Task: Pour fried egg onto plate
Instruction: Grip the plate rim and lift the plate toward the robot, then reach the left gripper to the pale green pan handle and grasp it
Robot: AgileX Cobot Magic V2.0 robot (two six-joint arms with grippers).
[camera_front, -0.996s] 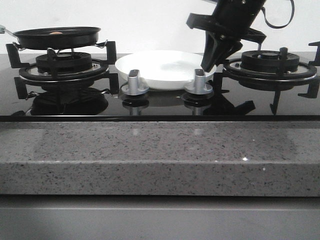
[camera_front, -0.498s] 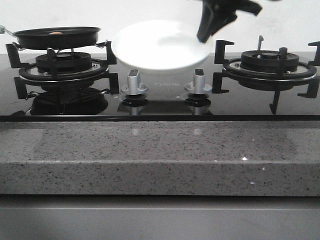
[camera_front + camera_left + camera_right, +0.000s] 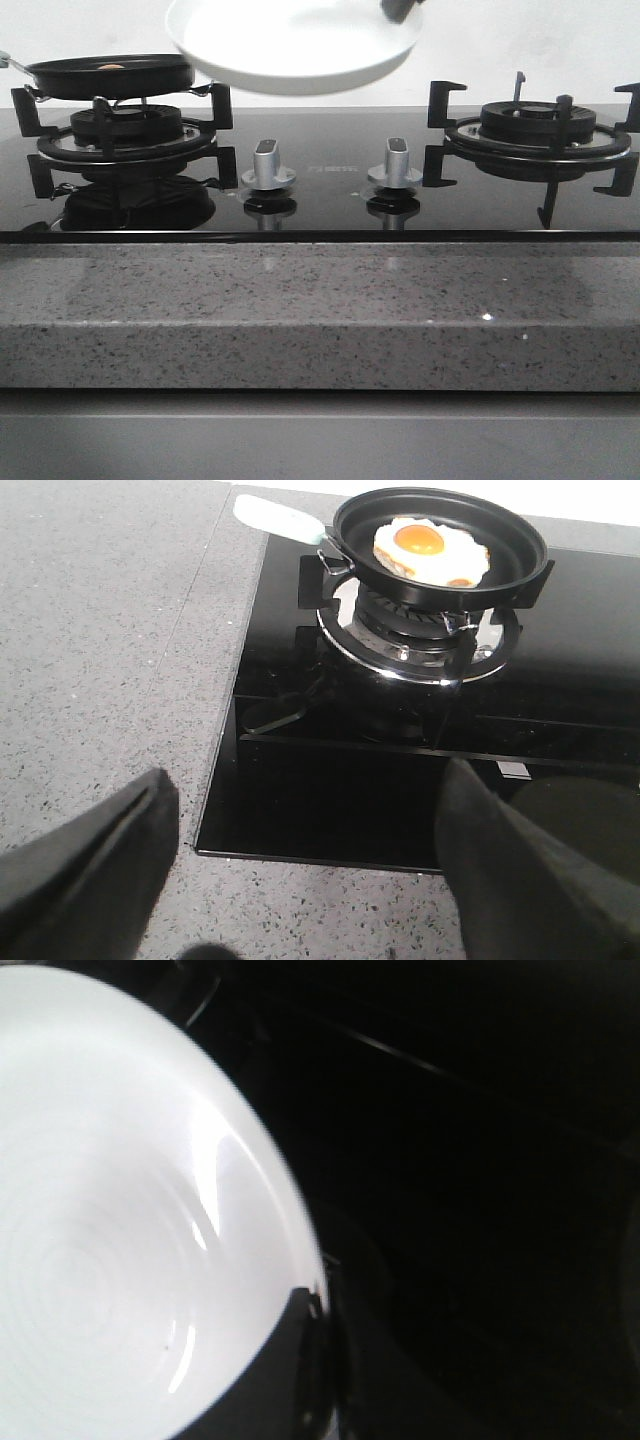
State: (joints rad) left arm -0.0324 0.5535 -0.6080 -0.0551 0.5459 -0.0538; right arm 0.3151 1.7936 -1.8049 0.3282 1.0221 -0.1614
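The white plate (image 3: 290,45) hangs in the air above the middle of the hob, close beside the pan's right rim. My right gripper (image 3: 398,8) is shut on its right rim at the top edge of the front view. The right wrist view shows the plate (image 3: 120,1240) with one finger (image 3: 290,1370) over its rim. The fried egg (image 3: 430,552) lies in the black frying pan (image 3: 510,542) on the left burner; in the front view only a bit of its yolk (image 3: 113,66) shows above the pan (image 3: 110,77). My left gripper (image 3: 310,810) is open and empty over the counter's near left corner, apart from the pan.
The pan's pale handle (image 3: 275,518) points left and away. Two silver knobs (image 3: 267,165) (image 3: 397,162) stand on the black glass hob. A bare burner with raised grate (image 3: 540,125) is at the right. A speckled grey counter (image 3: 320,310) runs along the front.
My right gripper has lifted the plate off the hob, up and to the left, from behind the knobs to above pan height. The pan and egg have not moved.
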